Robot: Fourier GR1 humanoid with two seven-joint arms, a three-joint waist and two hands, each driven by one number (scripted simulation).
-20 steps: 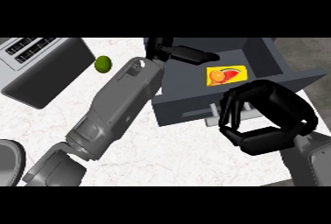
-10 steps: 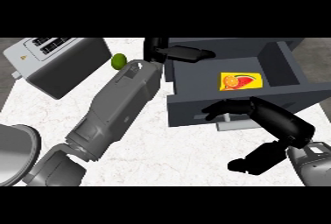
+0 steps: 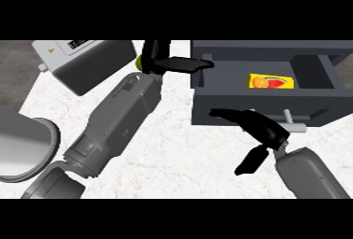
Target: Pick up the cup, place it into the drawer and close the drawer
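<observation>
- Left hand (image 3: 165, 63) rests by the drawer's (image 3: 207, 100) left wall, fingers extended, holding nothing.
- We find the cup (image 3: 271, 81) lying inside the open drawer.
- Right hand (image 3: 257, 126), fingers relaxed and empty, meets the drawer front; closing, we judge, needs a straight push.

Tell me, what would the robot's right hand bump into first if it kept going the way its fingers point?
Probably the dark drawer's front: the right hand points its straight fingers up-left, tips already at that front. Depth is hard to judge.

yellow-orange cup (image 3: 271, 81) lies inside open grey drawer (image 3: 207, 100).
</observation>
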